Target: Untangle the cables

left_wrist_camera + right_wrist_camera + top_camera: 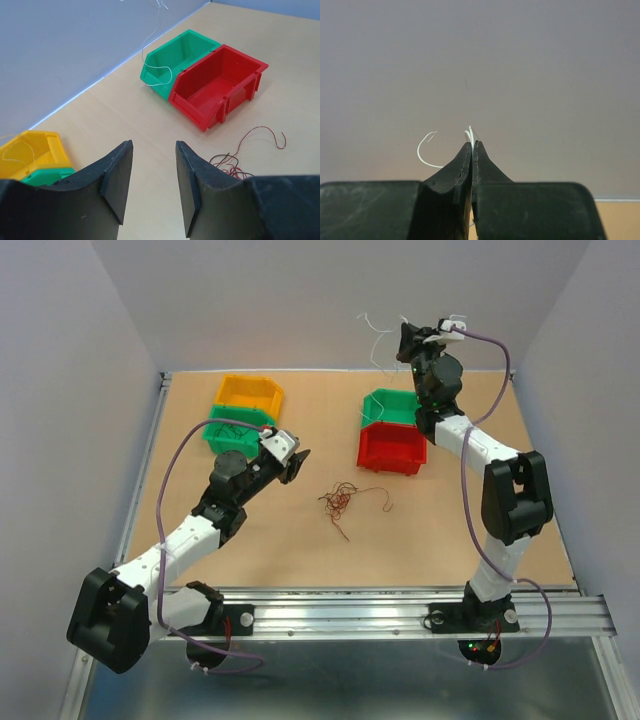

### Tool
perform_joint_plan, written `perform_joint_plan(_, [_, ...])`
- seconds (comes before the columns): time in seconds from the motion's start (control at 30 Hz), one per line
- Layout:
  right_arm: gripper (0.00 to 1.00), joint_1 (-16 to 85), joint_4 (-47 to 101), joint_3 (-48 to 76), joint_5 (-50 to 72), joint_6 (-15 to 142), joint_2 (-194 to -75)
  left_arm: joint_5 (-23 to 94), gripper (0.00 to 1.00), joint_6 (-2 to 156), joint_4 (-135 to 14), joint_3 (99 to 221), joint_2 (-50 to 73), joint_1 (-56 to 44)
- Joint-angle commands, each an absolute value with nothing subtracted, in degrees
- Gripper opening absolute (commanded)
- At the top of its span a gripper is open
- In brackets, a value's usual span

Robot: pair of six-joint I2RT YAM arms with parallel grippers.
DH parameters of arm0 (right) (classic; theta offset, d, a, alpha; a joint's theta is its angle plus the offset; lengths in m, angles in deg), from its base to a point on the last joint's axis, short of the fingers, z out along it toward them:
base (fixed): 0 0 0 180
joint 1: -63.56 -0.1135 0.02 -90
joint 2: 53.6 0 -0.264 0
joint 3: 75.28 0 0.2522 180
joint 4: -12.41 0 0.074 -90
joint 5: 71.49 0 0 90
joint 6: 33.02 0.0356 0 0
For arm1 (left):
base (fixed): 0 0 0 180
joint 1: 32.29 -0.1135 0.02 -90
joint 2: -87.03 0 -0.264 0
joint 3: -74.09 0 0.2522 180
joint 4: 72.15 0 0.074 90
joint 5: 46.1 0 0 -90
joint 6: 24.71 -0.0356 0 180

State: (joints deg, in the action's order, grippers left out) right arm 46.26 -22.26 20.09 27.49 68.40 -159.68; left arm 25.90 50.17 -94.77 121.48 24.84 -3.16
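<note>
Top external view: at the near edge both bases sit on the metal rail. The left arm runs low from its base, elbow out to the left and forearm reaching up and right over the worktop (440, 530). Its left tool (297, 466) hangs above the board just left of the cables (342, 502), apart from them. From the left wrist view its fingers (117, 175) stand a narrow gap apart with nothing between them, pointing across the board towards the right-hand bins.

The cables lie as a loose reddish-brown wad on the bare worktop near the middle. One strand curls off to the right, short of the red bin (392, 450).

Further back, the red bin touches a green bin (390, 407) behind it. On the left a second green bin (235, 435) stands against a yellow bin (248, 392).

The right arm rises from its base, bends at the elbow and climbs steeply over the right-hand bins. This carries the right tool (405, 340) high in front of the back wall. In the right wrist view its fingers are pressed together on a pale wire (427, 150), which is pinched at the tips and curls out to the left. The left wrist view shows that wire hanging down to the front lip of the green bin beside the red one.
</note>
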Motion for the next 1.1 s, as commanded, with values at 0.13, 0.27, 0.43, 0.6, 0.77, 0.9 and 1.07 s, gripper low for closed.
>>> perform_joint_plan(0.13, [0.01,49.76,-30.78,16.36,28.88,73.15,-158.46,25.01,0.51,49.99,-96.97,123.27,24.8,-3.64])
perform_joint_plan(0.27, [0.01,51.25,-31.57,13.64,29.76,74.47,-156.35,25.18,0.51,49.99,-96.97,123.1,25.15,-3.72])
perform_joint_plan(0.43, [0.01,51.87,-32.63,9.15,32.39,74.03,-151.87,25.01,0.51,49.91,-96.97,123.01,25.51,-3.72])
perform_joint_plan(0.6, [0.0,54.06,-33.16,5.81,34.95,74.81,-148.62,24.92,0.51,50.08,-96.89,123.01,25.68,-3.73])
perform_joint_plan(0.77, [0.01,56.0,-33.16,4.58,34.86,76.75,-146.33,25.27,0.51,49.99,-96.89,123.01,25.77,-3.81])
perform_joint_plan(0.9, [0.01,56.35,-33.16,3.96,35.73,76.75,-145.45,25.36,0.51,49.99,-96.89,123.1,25.42,-3.81])
perform_joint_plan(1.07, [0.0,56.79,-33.16,3.35,34.34,76.84,-145.62,25.27,0.51,49.91,-96.97,123.19,25.07,-3.9])
